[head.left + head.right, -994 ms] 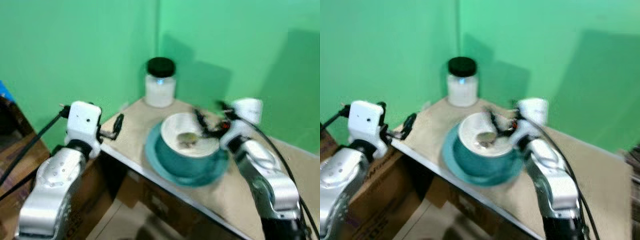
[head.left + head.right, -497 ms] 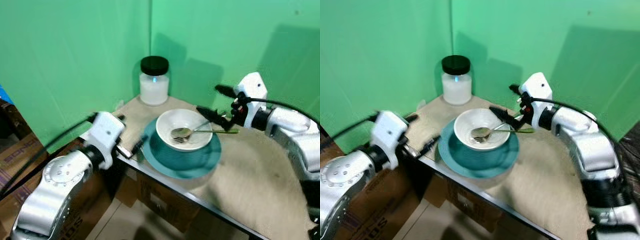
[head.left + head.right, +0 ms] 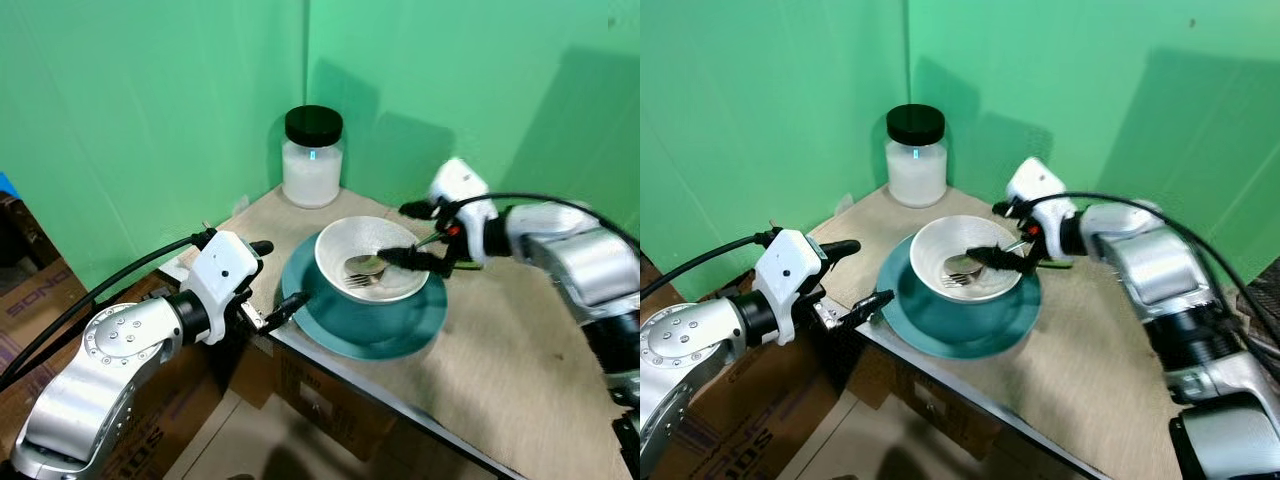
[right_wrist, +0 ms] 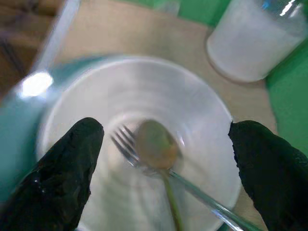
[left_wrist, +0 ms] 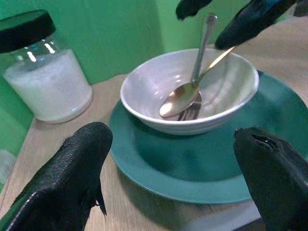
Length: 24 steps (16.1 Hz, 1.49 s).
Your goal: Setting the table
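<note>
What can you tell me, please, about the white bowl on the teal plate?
The white bowl is round and glossy, ceramic by its look, with faint rings inside. It stands upright in the middle of the teal plate near the table's corner. A spoon and a fork lie inside it, handles leaning over the rim. The right pincer hangs open over it, fingers either side of the handles.

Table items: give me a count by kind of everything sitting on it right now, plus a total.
Plate: 1
Bowl: 1
Spoon: 1
Fork: 1
Jar: 1
Total: 5
</note>
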### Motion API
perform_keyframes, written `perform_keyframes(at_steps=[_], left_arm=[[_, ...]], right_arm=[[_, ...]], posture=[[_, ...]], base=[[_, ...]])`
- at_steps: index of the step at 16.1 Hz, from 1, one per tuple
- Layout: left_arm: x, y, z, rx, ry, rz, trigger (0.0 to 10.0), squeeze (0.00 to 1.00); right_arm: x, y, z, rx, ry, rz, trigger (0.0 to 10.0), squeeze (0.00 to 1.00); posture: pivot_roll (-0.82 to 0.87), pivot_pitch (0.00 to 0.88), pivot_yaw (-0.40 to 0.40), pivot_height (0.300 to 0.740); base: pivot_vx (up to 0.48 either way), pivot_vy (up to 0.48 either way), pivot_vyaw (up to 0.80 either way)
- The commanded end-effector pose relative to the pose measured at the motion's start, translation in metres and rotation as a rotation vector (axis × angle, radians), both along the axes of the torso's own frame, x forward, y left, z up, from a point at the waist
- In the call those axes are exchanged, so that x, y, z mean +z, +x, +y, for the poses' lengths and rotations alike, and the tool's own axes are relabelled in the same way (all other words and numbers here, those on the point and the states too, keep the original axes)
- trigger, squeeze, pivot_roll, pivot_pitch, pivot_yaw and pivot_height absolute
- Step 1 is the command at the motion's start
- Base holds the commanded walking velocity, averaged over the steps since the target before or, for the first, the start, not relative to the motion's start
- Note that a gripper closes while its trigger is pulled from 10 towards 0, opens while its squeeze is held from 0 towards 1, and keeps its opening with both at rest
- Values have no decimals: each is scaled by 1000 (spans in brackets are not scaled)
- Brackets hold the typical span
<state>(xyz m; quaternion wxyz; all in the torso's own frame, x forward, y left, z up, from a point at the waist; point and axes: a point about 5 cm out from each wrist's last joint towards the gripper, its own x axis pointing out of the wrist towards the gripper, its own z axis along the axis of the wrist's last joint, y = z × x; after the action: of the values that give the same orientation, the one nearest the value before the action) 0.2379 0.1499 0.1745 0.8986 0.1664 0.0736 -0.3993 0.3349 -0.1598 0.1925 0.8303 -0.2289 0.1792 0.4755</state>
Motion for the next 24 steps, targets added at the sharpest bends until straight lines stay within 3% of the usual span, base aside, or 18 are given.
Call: perform_keyframes(at_steps=[1,4,5,6,7,12,15,17,21,24], left_arm=[[-1,-3,-5,-50,2,11,10000,0],[-4,-5,-7,-74,10,22,10000,0],[-5,-5,-7,-76,11,23,10000,0],[-5,-5,-7,-76,11,24,10000,0],[-5,-6,-7,-78,12,26,10000,0],[-6,-8,-8,-94,10,35,10000,0],[-7,-8,-8,-97,12,37,10000,0],[-6,-8,-9,-100,11,38,10000,0],[-7,-9,-10,-110,10,43,10000,0],[-8,-12,-12,-133,15,59,10000,0]], right_arm=[[6,6,3,52,-87,-82,10000,0],[8,19,7,103,-177,-125,10000,0],[7,21,9,119,-199,-120,7333,0],[6,22,10,125,-205,-117,7333,0],[2,24,11,157,-247,-112,0,0],[-7,34,8,207,-389,-86,0,0],[-7,38,8,192,-413,-85,1333,0],[-6,41,8,193,-428,-83,0,0],[-6,41,9,238,-450,-54,0,0],[-12,40,7,263,-521,-38,0,0]], posture=[[-38,4,-51,740],[-45,5,-58,740],[-45,5,-58,740],[-46,6,-62,740],[-46,5,-64,740],[-44,6,-72,740],[-47,6,-72,740],[-47,6,-73,740],[-46,4,-76,740],[-46,6,-75,740]], base=[[0,0,0],[0,0,0],[0,0,0],[0,0,0],[0,0,0],[0,0,0],[0,0,0],[0,0,0],[0,0,0],[0,0,0]])
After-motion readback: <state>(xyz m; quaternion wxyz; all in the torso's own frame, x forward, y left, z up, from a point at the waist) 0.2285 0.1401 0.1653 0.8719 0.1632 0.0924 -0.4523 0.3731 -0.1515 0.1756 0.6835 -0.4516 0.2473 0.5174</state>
